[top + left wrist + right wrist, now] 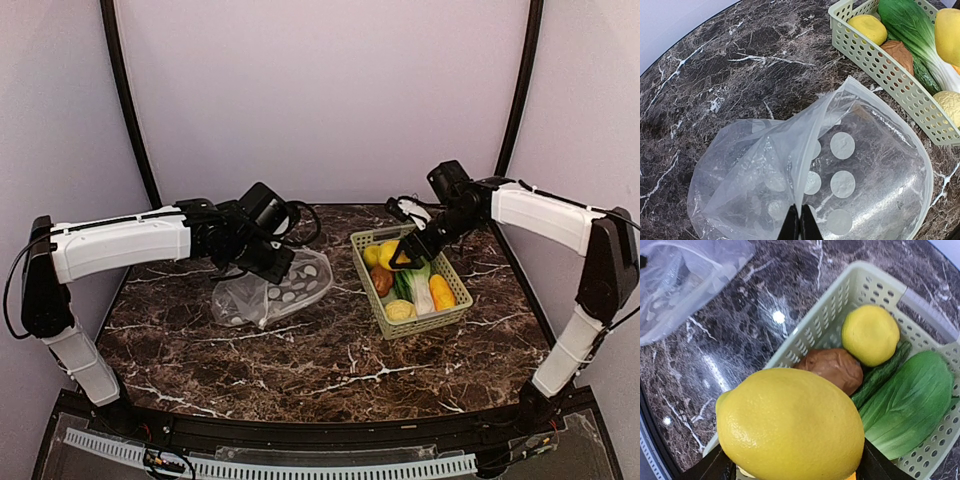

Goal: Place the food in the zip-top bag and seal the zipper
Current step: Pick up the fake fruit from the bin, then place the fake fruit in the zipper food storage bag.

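Jaws of right gripper (406,250) clamp the lemon (790,425); left gripper (800,226) pinches zip-top bag (870,170).

Your left arm (120,245) wears a long white shell with a dark seam, capped at its 9 o'clock end by a black elbow housing (38,285). A second white link (82,362) sits at that housing's 5 o'clock. The wrist block (255,225) is black, with black cables (305,222) looped at its 3 o'clock. Your right arm (540,215) matches it, with white shells and a black elbow (612,255) at 3 o'clock. The left fingers (789,231) are slim black wedges. The right fingers (710,470) show as matte black corners at 7 and 5 o'clock.
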Robot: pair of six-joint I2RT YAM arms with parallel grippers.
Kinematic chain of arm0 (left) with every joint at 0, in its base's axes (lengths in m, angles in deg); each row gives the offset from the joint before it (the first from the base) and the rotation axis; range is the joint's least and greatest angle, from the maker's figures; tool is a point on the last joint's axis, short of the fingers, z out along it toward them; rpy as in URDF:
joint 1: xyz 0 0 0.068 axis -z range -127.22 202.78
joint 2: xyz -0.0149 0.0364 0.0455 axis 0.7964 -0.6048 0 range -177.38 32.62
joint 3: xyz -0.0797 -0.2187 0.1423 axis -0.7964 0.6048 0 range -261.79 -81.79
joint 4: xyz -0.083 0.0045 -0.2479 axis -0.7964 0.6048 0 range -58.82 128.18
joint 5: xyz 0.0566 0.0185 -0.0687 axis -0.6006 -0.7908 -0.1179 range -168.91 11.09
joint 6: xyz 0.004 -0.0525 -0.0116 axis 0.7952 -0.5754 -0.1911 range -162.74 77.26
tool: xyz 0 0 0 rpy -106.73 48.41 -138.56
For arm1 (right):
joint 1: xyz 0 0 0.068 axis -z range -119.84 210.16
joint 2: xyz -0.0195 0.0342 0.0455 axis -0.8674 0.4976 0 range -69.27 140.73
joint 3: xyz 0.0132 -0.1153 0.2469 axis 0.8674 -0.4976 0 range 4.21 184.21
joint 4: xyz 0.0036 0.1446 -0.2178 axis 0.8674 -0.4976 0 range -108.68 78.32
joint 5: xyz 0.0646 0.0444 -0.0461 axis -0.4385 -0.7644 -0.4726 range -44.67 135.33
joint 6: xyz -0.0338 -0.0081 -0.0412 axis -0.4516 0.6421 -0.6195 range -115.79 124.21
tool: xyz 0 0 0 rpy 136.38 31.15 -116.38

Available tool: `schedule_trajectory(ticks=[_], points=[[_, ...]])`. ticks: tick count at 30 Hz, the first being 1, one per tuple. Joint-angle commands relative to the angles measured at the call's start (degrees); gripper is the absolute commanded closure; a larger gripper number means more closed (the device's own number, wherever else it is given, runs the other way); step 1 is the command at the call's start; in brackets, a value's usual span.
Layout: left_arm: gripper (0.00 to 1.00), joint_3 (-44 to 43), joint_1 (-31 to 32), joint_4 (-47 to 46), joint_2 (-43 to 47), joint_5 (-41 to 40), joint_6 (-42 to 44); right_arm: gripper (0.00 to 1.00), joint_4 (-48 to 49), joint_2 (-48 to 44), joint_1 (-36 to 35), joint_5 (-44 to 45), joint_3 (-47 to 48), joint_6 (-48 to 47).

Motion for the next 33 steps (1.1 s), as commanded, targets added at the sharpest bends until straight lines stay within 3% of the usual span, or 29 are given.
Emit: schedule_trajectory(ticks=[1, 12, 18, 22, 28, 33], points=[[0.99, 1.26, -0.29, -2.12, 1.06, 1.04, -1.05, 0.37, 0.7, -2.94, -0.4, -7.46, 4.05, -0.2], [0.99, 2.85, -0.32, -8.72, 2.59, 3.96, -3.89, 0.39, 2.47, 2.44, -5.04, -24.58, 14.34, 6.25], [0.99, 3.4, -0.44, -12.01, 6.31, 6.6, -5.98, 0.39, 3.03, 7.84, -9.32, -28.69, 16.64, 7.7], [0.99, 5.21, -0.44, -15.39, 10.27, 7.49, -8.2, 0.4, 2.7, 9.6, -12.31, -24.77, 17.1, 7.05], [0.99, 9.28, -0.41, -21.04, 14.38, 8.96, -11.33, 0.37, 1.49, 10.87, -17.62, -7.11, 18.09, 3.27], [0.99, 12.38, -0.42, -23.65, 15.45, 9.4, -14.31, 0.34, 1.43, 11.42, -20.8, -0.84, 19.66, 2.41]])
